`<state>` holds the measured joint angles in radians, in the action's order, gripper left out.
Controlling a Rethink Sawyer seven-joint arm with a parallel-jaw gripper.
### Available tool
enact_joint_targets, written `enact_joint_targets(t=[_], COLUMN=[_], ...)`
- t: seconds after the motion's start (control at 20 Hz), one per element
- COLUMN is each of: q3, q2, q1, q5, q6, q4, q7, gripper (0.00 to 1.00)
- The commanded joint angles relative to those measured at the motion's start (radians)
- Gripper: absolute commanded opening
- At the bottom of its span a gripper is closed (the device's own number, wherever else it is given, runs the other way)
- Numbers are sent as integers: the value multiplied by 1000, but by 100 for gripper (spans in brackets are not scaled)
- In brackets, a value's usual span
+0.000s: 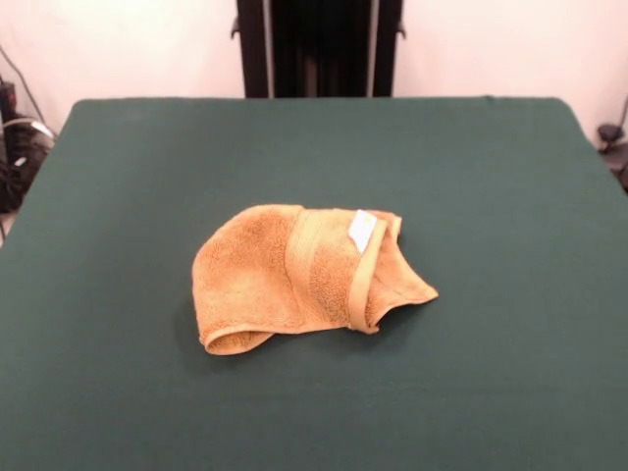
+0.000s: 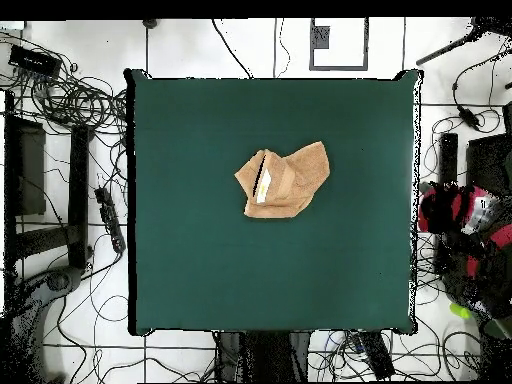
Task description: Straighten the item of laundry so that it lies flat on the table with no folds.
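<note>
- Nearest to us in the front view runs the bare front strip of the large rectangular table with its dark green felt-like top [image 1: 314,422], which carries nothing but the one piece of laundry.
- We find the small orange-tan terry hand towel [image 1: 294,280] a little towards the middle of the table, well apart from every edge, so there is free felt all round it to spread into.
- We see it bunched and folded over itself: a rounded fold lies on one side, with a loop of doubled cloth [image 1: 231,340] at the lower edge.
- On the other side a hemmed edge [image 1: 365,285] curls over the top, and a pointed corner [image 1: 424,292] sticks out flat onto the felt.
- We note a small white tag [image 1: 362,230] lying face up on the upper layer, beside a flat woven band [image 1: 306,253]; we judge the side with the tag is turned over.
- We see no pincer in either view, so we cannot tell whether it is wide or narrow.
- We judge the straightening not yet begun; the free corner looks the easiest place to take hold and draw the cloth outward.
- From overhead we see a tangle of cables on the floor [image 2: 70,110] around the table.
</note>
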<state>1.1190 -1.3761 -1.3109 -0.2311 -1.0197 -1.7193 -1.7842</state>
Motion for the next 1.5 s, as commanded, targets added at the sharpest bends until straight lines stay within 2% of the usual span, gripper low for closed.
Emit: enact_joint_targets(t=[0.05,0.6,0.9,1.5], q3=[-8,10,-59,-145], q2=[100,138,311,590], q1=[70,80,149,216], q5=[-88,-121,-276,-512], q6=[-430,-431,-301,-110], q4=[117,123,88,92], q7=[385,345,263,252], gripper=[100,100,100,100])
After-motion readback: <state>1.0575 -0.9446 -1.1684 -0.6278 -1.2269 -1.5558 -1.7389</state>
